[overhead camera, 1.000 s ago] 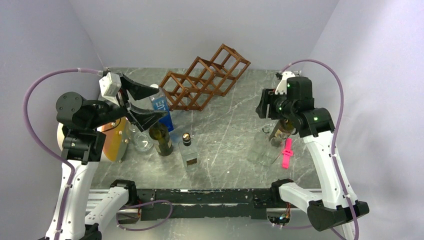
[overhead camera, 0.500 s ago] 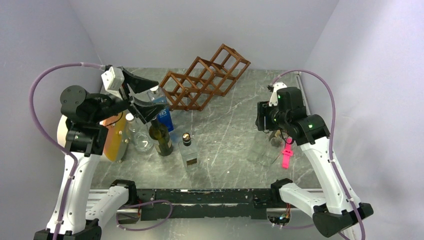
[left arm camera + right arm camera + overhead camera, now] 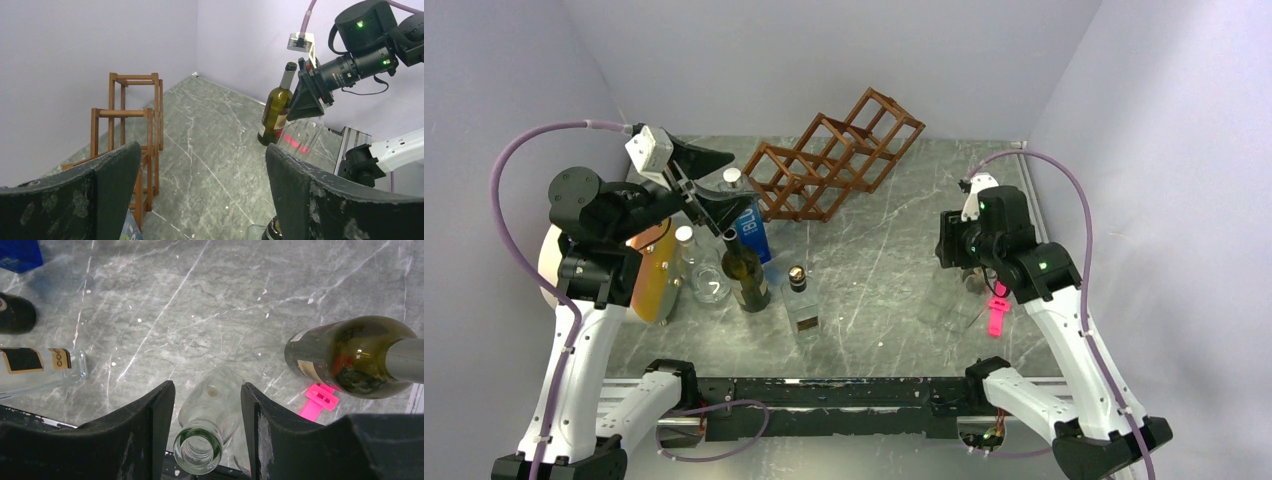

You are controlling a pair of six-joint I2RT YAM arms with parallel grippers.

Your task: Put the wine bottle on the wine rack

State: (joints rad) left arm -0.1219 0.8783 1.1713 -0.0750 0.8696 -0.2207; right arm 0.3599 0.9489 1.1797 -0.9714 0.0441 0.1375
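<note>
Your right fingers (image 3: 150, 430) straddle the neck of the clear, empty-looking bottle (image 3: 210, 400), with a gap showing on one side. The dark wine bottle (image 3: 345, 355) stands just beside it, at frame right. Your left fingers (image 3: 100, 200) gape wide, holding nothing. The reddish-brown wine rack (image 3: 834, 158) sits upper centre, with bare bench (image 3: 884, 270) below it.

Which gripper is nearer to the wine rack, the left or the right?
Left. The left gripper hovers open close by the left end of the rack. The right gripper is far off to the rack's right, astride a clear bottle.
</note>
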